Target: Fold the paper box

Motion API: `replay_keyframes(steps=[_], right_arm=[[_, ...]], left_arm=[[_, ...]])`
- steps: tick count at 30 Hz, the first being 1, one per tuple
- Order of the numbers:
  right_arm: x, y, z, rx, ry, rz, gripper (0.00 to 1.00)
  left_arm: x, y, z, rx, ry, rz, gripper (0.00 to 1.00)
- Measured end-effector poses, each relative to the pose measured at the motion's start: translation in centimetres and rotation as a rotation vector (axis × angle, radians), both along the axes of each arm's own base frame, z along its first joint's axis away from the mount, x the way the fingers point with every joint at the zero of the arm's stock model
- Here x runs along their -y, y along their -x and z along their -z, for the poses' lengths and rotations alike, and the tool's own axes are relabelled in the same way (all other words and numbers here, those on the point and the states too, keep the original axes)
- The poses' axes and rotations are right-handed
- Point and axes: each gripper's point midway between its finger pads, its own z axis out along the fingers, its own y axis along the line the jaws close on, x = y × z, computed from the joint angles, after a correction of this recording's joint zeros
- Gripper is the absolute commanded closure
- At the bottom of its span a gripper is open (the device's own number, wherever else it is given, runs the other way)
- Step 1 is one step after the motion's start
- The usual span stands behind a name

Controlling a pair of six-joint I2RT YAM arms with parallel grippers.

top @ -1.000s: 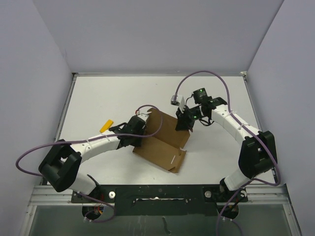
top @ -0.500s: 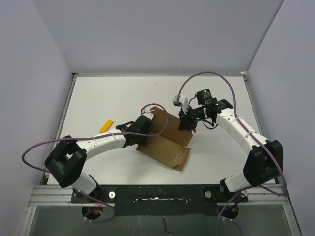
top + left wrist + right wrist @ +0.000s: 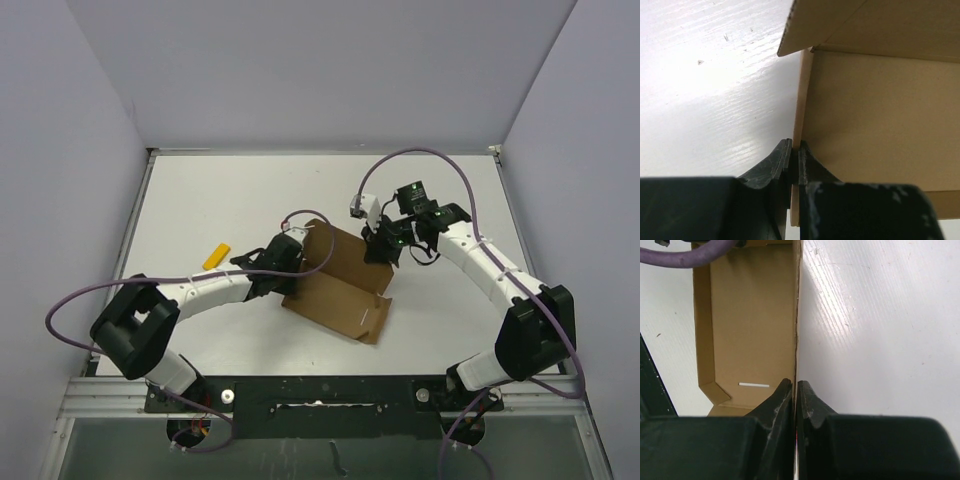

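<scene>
Paper box (image 3: 335, 295) of plain brown die-cut cardboard is pinched at two edges at once. In the left wrist view the black fingers of the left gripper (image 3: 794, 148) are pressed together on the thin edge of an upright cardboard wall (image 3: 880, 115), with a flap angling away above it. In the right wrist view the right gripper (image 3: 795, 386) has its fingers clamped the same way on the rim of another wall, and the inside of the sheet (image 3: 752, 315) shows beyond, with a small white slit (image 3: 754, 385) near a slanted corner. From above, the paper box sits about mid-table between the two arms: its far part is lifted off the white table (image 3: 440, 300), the left gripper (image 3: 290, 258) at its left end and the right gripper (image 3: 386, 243) at its far right end, while the near panel lies flat. A small yellow piece (image 3: 216, 256) lies well apart to the left. The step in hand looks like raising the walls along their creases. The next move probably calls for both arms turning their edges inward together, keeping the base down, so the tabs meet without buckling the board.
</scene>
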Motion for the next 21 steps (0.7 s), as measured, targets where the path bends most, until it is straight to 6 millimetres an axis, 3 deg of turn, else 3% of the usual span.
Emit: replay_keyframes(steps=[14, 16, 17, 21], right_arm=[[-0.1, -0.1, 0.6, 0.007, 0.033, -0.005, 1.00], [-0.1, -0.1, 0.7, 0.005, 0.034, -0.006, 1.00], [-0.2, -0.1, 0.8, 0.003, 0.036, -0.006, 1.00], [-0.2, -0.4, 1.0, 0.009, 0.045, -0.003, 1.00]], left_arm=[[-0.1, -0.4, 1.3, -0.021, -0.042, -0.014, 0.87], [-0.1, -0.5, 1.4, -0.021, -0.049, -0.014, 0.90], [-0.2, -0.5, 1.5, -0.021, -0.052, -0.015, 1.00], [-0.4, -0.4, 1.6, -0.027, -0.065, -0.009, 1.00]])
